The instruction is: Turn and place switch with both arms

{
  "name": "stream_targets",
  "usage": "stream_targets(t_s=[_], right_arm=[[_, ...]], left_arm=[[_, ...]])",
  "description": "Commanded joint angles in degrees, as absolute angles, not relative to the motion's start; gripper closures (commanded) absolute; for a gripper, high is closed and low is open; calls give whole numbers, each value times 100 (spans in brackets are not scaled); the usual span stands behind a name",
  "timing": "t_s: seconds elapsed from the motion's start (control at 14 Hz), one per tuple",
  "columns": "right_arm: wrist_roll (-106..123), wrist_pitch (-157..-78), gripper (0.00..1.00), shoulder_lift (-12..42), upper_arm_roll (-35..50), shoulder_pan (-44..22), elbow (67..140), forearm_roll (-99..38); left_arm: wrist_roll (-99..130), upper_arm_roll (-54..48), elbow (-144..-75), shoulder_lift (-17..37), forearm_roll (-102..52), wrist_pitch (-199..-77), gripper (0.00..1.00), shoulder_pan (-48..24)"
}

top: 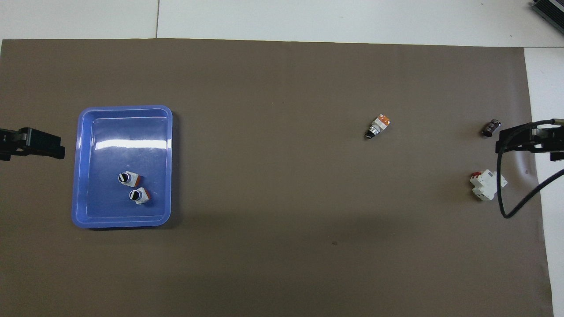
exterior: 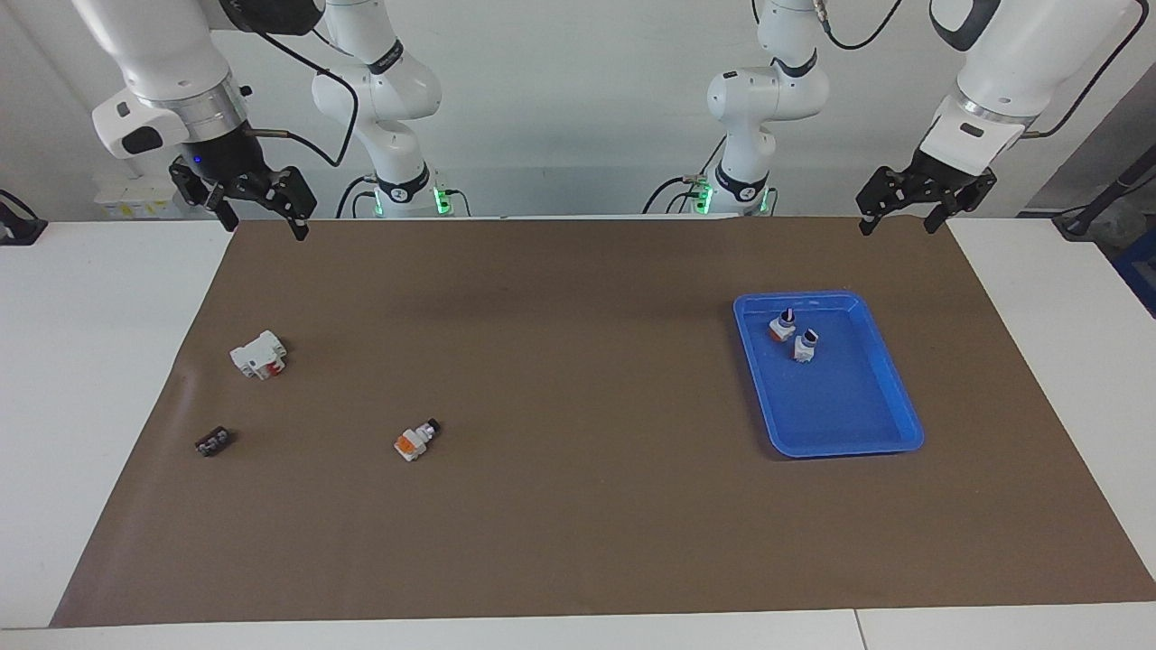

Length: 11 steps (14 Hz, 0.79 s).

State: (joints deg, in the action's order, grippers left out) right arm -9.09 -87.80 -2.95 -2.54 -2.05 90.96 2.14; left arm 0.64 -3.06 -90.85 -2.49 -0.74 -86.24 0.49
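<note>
One switch (exterior: 415, 441) (top: 378, 126), white with an orange block and a black knob tip, lies on its side on the brown mat, its knob end turned toward the robots. Two more switches (exterior: 782, 325) (exterior: 805, 344) sit in the blue tray (exterior: 840, 449), also in the overhead view (top: 128, 178) (top: 139, 195). My right gripper (exterior: 265, 221) (top: 506, 141) hangs open and empty, high over the mat's edge at the right arm's end. My left gripper (exterior: 899, 224) (top: 53, 147) hangs open and empty, high over the mat's edge beside the tray (top: 123, 108).
A larger white block with a red part (exterior: 259, 354) (top: 487, 185) and a small black cylinder (exterior: 212, 441) (top: 491, 128) lie on the mat toward the right arm's end. A black cable (top: 502, 193) hangs from the right arm over that block.
</note>
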Motion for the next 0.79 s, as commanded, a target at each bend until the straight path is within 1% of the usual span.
stream_targets(t_s=[0.0, 0.36, 0.5, 0.57, 0.64, 0.71], right_arm=[[-808, -8886, 0, -439, -211, -167, 9272, 246], [-844, -8929, 0, -448, -211, -158, 9290, 237], [-879, -9192, 0, -457, -211, -158, 9377, 237], [-896, -9437, 0, -448, -211, -158, 9421, 246], [-1027, -9866, 0, -431, -211, -158, 9578, 237], [-1315, -10314, 0, -405, -211, -167, 9867, 237]], left_arm=[[123, -343, -9272, -413, 35, -8684, 0, 97], [123, -343, -9272, -404, 35, -8684, 0, 97], [123, -343, -9272, -413, 35, -8684, 0, 97], [123, -343, -9272, -413, 35, -8684, 0, 97], [123, -343, -9272, -413, 35, -8684, 0, 97], [123, -343, -9272, -404, 35, -8684, 0, 97]])
